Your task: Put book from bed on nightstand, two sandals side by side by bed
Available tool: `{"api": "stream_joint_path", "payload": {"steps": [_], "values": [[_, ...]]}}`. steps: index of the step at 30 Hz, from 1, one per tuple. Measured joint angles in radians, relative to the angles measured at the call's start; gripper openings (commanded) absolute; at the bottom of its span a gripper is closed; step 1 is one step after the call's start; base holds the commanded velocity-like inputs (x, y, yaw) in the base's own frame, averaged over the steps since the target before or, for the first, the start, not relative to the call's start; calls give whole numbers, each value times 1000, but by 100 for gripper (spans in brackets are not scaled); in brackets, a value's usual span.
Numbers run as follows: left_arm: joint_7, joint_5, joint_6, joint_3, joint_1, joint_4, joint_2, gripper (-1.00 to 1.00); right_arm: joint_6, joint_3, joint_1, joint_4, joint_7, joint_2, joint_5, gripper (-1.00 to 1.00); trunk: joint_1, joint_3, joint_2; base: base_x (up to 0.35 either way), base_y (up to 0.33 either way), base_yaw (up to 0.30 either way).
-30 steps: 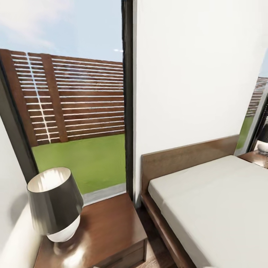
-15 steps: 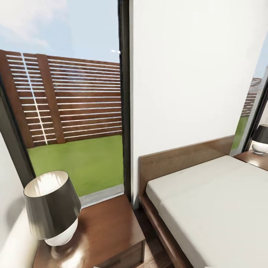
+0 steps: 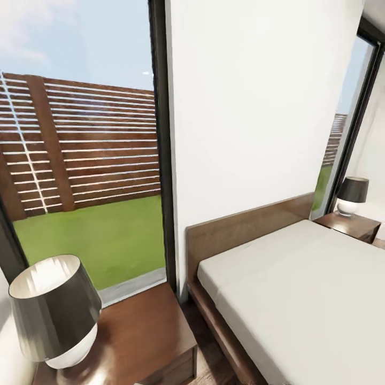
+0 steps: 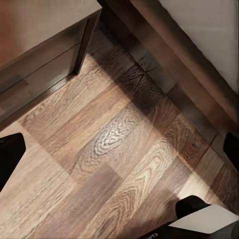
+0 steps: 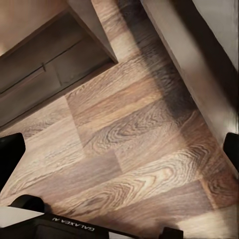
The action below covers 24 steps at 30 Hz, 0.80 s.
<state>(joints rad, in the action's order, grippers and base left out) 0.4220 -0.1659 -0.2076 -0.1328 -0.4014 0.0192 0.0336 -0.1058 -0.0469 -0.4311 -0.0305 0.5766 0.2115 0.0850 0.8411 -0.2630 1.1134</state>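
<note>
The bed (image 3: 299, 283) lies at the right of the head view, its pale mattress bare where it shows, with a brown headboard (image 3: 246, 227) against the white wall. One nightstand (image 3: 139, 331) stands at the lower left, another nightstand (image 3: 347, 224) at the far right. The book and the sandals are out of view. My left gripper (image 4: 119, 152) hangs open over the wood floor between the nightstand front (image 4: 40, 55) and the bed frame (image 4: 184, 64). My right gripper (image 5: 119, 149) is open too, above the floor between nightstand (image 5: 45, 64) and bed frame (image 5: 199, 74).
A grey lamp (image 3: 53, 310) takes up the left part of the near nightstand, and a smaller lamp (image 3: 352, 195) stands on the far one. A tall window (image 3: 85, 160) shows fence and grass. Parts of my base (image 5: 50, 224) show low in the wrist views.
The whole head picture has slid left, so the camera has turned right. The far nightstand and its lamp have come fully into view. Nothing in the room has moved.
</note>
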Motion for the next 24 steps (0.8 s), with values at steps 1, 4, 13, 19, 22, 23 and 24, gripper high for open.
{"api": "stream_joint_path", "payload": {"steps": [1, 4, 13, 19, 22, 23, 24], "values": [[0, 0, 0, 0, 0, 0, 0, 100, 0, 0, 0, 0, 0, 0, 0, 100, -4, 3, -7, 0, 0, -250], [0, 0, 0, 0, 0, 0, 0, 100, 0, 0, 0, 0, 0, 0, 0, 100, -15, 13, -28, 0, 0, -250], [0, 0, 0, 0, 0, 0, 0, 100, 0, 0, 0, 0, 1, 0, -1, 100, -50, 41, -91, 0, 0, -144], [0, 0, 0, 0, 0, 0, 0, 100, 0, 0, 0, 0, 1, 0, -1, 100, -73, 60, -133, 0, 0, -11], [0, 0, 0, 0, 0, 0, 0, 100, 0, 0, 0, 0, 1, 0, -1, 100, -84, 69, -154, 0, 0, -2], [0, 0, 0, 0, 0, 0, 0, 100, 0, 0, 0, 0, 1, 0, -1, 100, -88, 72, -161, 0, 0, 0], [0, 0, 0, 0, 0, 0, 0, 100, 0, 0, 0, 0, 1, 0, -1, 100, -92, 75, -168, 0, 0, 0]]}}
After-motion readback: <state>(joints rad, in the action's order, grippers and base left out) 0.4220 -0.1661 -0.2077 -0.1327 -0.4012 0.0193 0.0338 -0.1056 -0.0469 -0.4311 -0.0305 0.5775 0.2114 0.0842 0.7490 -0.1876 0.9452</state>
